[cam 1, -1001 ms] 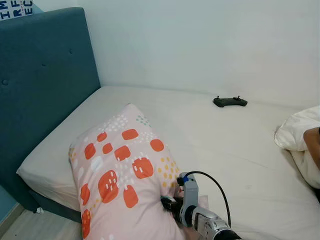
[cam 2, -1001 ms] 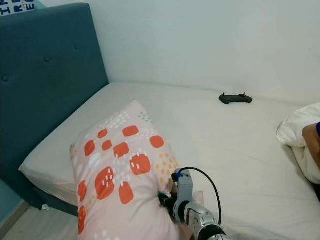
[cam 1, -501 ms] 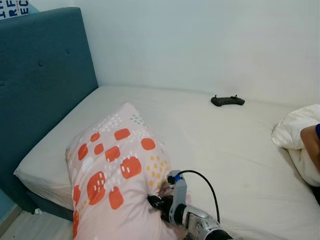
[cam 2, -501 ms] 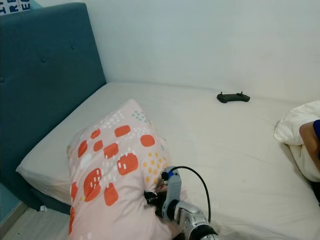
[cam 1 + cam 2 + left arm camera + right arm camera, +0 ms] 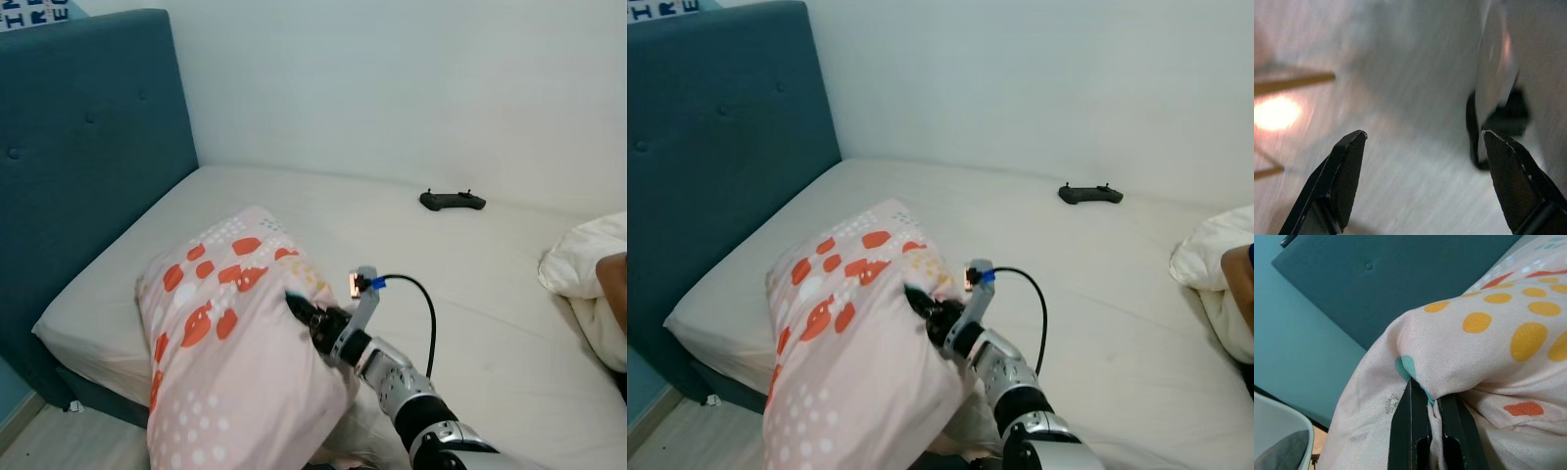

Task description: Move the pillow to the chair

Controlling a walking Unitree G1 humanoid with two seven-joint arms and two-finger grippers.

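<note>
A pink pillow (image 5: 225, 343) with orange blotches and small dots hangs off the near left corner of the white bed (image 5: 470, 294), lifted and folded over. My right gripper (image 5: 297, 304) is shut on a fold of its fabric near the top edge; in the right wrist view the two black fingers (image 5: 1415, 426) pinch the pink cloth (image 5: 1484, 347) between them. My left gripper (image 5: 1422, 139) stands open in the left wrist view, over a blurred pale floor, with nothing between its fingers.
A teal padded headboard (image 5: 88, 166) rises at the left. A black controller (image 5: 452, 201) lies on the far side of the bed by the white wall. A bunched white duvet (image 5: 588, 264) and a person's arm (image 5: 615, 294) are at the right edge.
My right gripper has risen and moved away from me with the pillow's edge, so the pillow has folded over and its pale dotted side now faces me. The camera shifted slightly.
</note>
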